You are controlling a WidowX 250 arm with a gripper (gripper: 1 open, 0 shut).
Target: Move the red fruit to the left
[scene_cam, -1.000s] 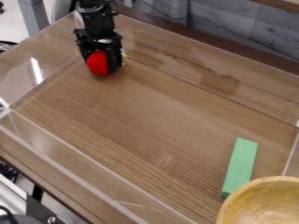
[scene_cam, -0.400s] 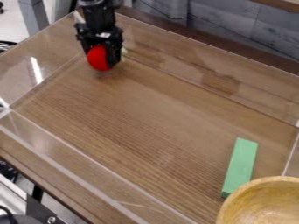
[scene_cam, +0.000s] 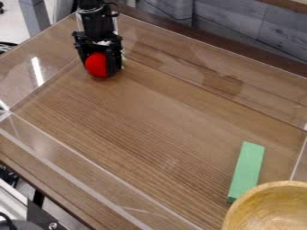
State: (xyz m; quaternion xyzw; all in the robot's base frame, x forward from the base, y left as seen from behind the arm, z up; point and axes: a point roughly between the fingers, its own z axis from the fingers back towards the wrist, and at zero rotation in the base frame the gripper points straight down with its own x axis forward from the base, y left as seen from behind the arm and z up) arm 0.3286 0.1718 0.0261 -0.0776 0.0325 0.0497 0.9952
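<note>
Now the small rounded bright red toy fruit [scene_cam: 97, 65] is at the far left part of the light brown wooden table [scene_cam: 156, 117], close to the table's left edge in the view. Black robot gripper [scene_cam: 99, 52] is right above and around it; its fingers are closed on the fruit. They touch the fruit's sides and hold it. Pale bit just beside the fruit on the right, probably the leafy stem, not certain.

Progress: if left means the view's left, the fruit's place fits the goal and the job looks nearly done. Left to do, likely: set the fruit down, open the fingers, lift the gripper straight up and back off without nudging the fruit. If left is meant from the arm's side, can't confirm from one view.

Room: little table remains past the fruit toward the left edge, so there's little room for a further push that way. Wide bare wood to the right and toward the near side. Flat green rectangular block [scene_cam: 247, 172] and round yellow bowl [scene_cam: 285, 211] sit well apart at the near right, out of the way.
</note>
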